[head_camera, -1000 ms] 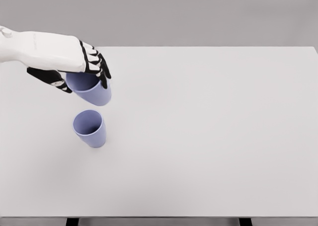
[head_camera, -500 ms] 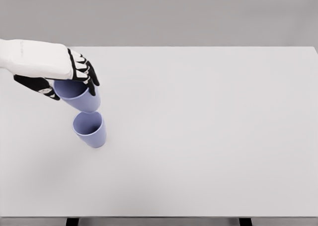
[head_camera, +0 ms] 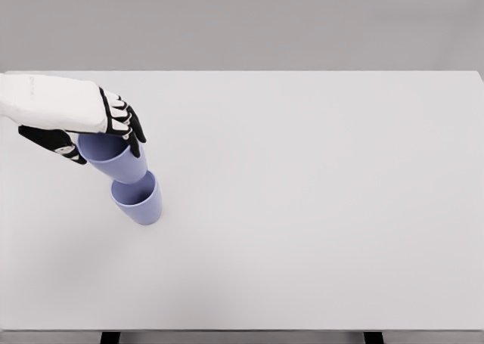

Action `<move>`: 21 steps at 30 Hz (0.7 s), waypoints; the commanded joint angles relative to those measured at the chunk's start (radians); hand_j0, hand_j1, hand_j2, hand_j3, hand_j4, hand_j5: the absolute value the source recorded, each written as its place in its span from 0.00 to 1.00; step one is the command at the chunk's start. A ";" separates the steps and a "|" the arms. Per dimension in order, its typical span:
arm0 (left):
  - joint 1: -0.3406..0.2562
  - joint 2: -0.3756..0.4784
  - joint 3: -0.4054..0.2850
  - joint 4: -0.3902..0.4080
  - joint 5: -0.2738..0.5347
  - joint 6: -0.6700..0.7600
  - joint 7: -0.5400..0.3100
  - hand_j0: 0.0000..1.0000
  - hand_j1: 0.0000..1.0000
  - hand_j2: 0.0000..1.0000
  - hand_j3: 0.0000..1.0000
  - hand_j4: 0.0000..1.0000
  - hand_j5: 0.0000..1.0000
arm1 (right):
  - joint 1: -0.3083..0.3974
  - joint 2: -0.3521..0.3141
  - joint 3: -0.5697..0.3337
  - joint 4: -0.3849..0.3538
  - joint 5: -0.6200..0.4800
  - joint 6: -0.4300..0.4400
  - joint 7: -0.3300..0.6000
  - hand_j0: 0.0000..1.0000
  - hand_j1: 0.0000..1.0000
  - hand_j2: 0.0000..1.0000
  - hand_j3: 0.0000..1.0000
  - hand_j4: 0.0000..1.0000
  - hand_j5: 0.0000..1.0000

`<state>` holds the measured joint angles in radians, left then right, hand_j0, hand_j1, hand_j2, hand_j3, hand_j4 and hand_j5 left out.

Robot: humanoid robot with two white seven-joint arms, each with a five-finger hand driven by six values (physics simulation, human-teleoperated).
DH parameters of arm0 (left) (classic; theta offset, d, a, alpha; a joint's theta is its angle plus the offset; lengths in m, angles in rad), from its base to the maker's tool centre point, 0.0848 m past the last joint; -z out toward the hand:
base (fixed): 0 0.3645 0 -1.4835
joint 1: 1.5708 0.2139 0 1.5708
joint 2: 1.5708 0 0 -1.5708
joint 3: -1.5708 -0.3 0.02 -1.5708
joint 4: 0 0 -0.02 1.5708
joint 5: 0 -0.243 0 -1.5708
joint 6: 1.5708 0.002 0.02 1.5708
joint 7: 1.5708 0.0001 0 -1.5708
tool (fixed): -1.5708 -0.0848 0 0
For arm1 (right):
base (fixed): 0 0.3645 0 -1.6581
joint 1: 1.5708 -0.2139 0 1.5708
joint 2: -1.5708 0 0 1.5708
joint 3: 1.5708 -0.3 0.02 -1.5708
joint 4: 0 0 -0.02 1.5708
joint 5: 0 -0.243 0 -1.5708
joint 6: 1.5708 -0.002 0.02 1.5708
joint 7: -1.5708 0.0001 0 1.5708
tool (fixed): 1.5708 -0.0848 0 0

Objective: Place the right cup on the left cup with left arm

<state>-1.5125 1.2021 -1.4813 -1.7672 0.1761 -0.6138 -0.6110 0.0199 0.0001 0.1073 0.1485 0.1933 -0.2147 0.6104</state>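
Two lavender cups are at the table's left. My left hand (head_camera: 102,136) comes in from the left edge and is shut on the upper cup (head_camera: 117,161), fingers over its rim, thumb on the left side. That cup is tilted, and its base dips into the mouth of the lower cup (head_camera: 140,200), which stands on the white table (head_camera: 318,208). The held cup's opening is largely hidden by my hand. The right arm does not show.
The table's far edge runs across the top, its near edge along the bottom, with two dark legs just below it. Nothing else stands on the table.
My left hand has carried the held cup left and down. Its base has gone from hovering above the standing cup to entering that cup's mouth.
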 commanded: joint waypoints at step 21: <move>0.000 -0.004 -0.037 0.000 0.014 0.003 0.000 0.63 0.63 0.63 0.63 0.63 0.63 | 0.000 0.000 0.000 0.000 0.002 -0.002 0.000 1.00 1.00 1.00 1.00 1.00 1.00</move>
<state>-1.5125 1.1982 -1.5199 -1.7672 0.1848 -0.6139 -0.6111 0.0199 0.0001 0.1072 0.1485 0.1934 -0.2150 0.6104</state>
